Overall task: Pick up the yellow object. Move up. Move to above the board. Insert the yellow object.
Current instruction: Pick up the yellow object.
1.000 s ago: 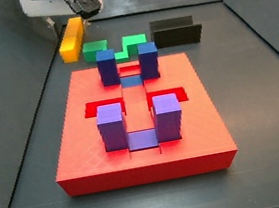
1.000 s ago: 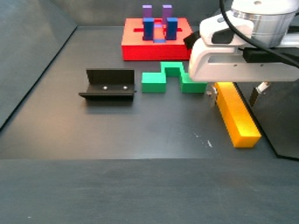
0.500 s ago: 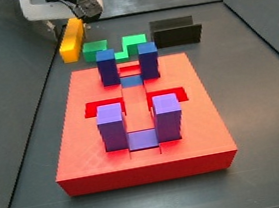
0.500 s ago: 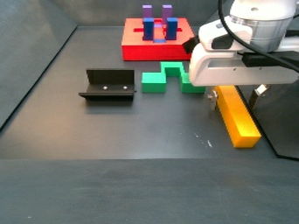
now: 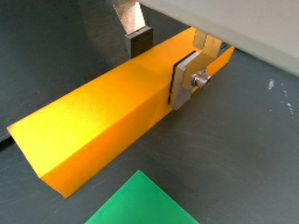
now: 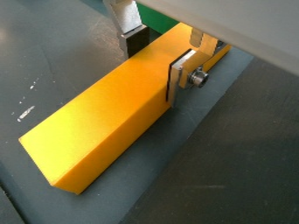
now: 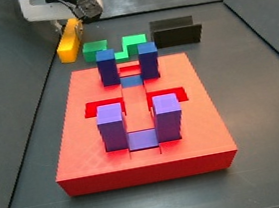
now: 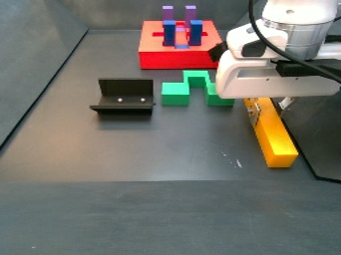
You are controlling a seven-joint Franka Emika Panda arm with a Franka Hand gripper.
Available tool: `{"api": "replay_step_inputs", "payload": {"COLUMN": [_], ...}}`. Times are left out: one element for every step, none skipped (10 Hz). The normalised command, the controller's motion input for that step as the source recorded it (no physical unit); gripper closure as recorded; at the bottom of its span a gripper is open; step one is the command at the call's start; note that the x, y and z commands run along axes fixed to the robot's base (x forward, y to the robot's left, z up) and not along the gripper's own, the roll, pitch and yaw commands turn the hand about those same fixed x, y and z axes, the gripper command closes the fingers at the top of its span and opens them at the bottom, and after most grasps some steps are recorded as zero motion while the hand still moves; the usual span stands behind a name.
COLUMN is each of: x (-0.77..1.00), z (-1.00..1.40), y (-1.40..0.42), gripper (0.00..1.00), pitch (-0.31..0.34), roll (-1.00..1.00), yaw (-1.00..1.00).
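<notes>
The yellow object (image 7: 69,41) is a long yellow-orange bar at the far left, beyond the board (image 7: 82,147). My gripper (image 7: 72,23) is shut on the bar near its middle. Both wrist views show the bar (image 5: 105,118) (image 6: 105,122) clamped between the silver fingers (image 5: 186,75) (image 6: 180,75), a dark pad on each long side. In a side view the bar (image 8: 273,134) sticks out from under the gripper (image 8: 265,101), on the floor. The board (image 8: 158,57) is a red slab with purple and blue upright blocks.
A green block (image 7: 117,49) lies between the bar and the board; it also shows in a side view (image 8: 194,90) and a wrist view (image 5: 140,203). The black fixture (image 7: 176,32) (image 8: 123,97) stands on the floor. Dark walls enclose the floor.
The gripper has closed on the yellow bar. The board, green block and fixture have not moved.
</notes>
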Motion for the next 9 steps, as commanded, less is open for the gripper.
{"api": "replay_step_inputs", "payload": {"x": [0.0,0.0,0.0,0.0,0.0,0.0,0.0,0.0,0.0], "z": [0.0,0.0,0.0,0.0,0.0,0.0,0.0,0.0,0.0], "y": [0.0,0.0,0.0,0.0,0.0,0.0,0.0,0.0,0.0], "gripper": [1.0,1.0,1.0,1.0,1.0,1.0,1.0,1.0,1.0], "pitch": [0.0,0.0,0.0,0.0,0.0,0.0,0.0,0.0,0.0], "roll": [0.0,0.0,0.0,0.0,0.0,0.0,0.0,0.0,0.0], "yaw": [0.0,0.0,0.0,0.0,0.0,0.0,0.0,0.0,0.0]}}
